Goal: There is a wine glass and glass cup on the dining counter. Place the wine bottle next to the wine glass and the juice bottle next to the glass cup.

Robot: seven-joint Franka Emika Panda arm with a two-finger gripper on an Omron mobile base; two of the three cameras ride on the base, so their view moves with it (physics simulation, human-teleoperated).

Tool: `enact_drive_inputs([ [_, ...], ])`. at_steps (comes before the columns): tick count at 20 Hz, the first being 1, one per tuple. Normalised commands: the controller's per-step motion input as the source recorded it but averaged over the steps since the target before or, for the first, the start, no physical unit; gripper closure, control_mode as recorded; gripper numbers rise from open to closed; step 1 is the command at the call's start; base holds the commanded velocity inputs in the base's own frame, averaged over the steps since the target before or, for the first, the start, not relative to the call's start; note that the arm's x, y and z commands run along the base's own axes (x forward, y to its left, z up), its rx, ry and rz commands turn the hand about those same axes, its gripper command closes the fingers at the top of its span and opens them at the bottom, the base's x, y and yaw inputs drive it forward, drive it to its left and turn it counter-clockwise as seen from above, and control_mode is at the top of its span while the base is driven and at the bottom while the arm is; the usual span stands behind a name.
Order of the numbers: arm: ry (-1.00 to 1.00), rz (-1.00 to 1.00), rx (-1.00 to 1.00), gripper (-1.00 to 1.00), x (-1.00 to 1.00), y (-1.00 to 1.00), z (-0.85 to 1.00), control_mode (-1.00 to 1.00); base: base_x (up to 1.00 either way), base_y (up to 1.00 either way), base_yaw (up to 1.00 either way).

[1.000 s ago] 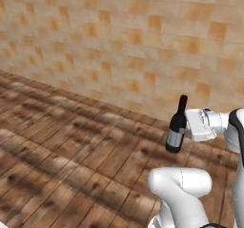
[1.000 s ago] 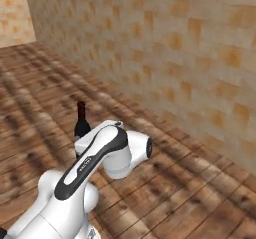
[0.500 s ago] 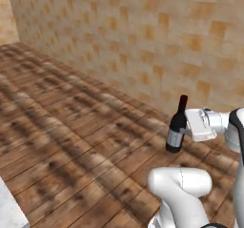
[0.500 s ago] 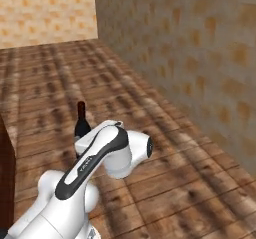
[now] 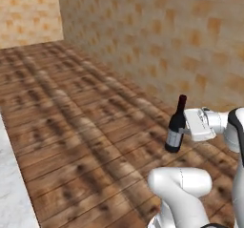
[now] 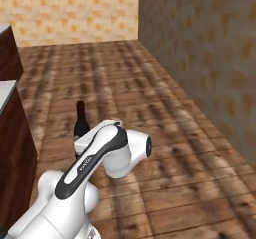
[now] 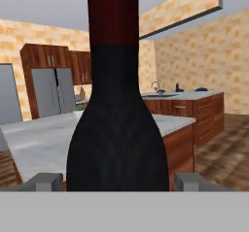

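Wood floor (image 5: 71, 127) below claw (image 5: 183, 129), clamped on upright wine bottle (image 5: 176, 125); a base jolt could slip it.

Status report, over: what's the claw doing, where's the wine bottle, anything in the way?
Claw shut on bottle. Bottle upright, carried above floor. Nothing blocking it.

slim dark glass wine bottle (image 5: 176, 128) upright between the two-finger gripper (image 5: 183, 130) tips, up over the brown wood plank floor (image 5: 86, 127), tan tiled wall (image 5: 167, 36) behind, marble-topped counter (image 7: 44, 141) way beyond
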Motion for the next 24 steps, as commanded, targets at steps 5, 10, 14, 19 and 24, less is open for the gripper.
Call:
enact_drive_inputs([
  [5, 0.00, 0.00, 0.00, 1.00, 0.00, 0.00, 0.00, 1.00, 0.81, 0.00, 0.32],
  [10, 0.00, 0.00, 0.00, 1.00, 0.00, 0.00, 0.00, 1.00, 0.84, 0.00, 0.26],
  [14, 0.00, 0.00, 0.00, 1.00, 0.00, 0.00, 0.00, 1.00, 0.84, 0.00, 0.25],
  [19, 0.00, 0.00, 0.00, 1.00, 0.00, 0.00, 0.00, 1.00, 0.84, 0.00, 0.25],
  [24, 0.00, 0.00, 0.00, 1.00, 0.00, 0.00, 0.00, 1.00, 0.84, 0.00, 0.25],
])
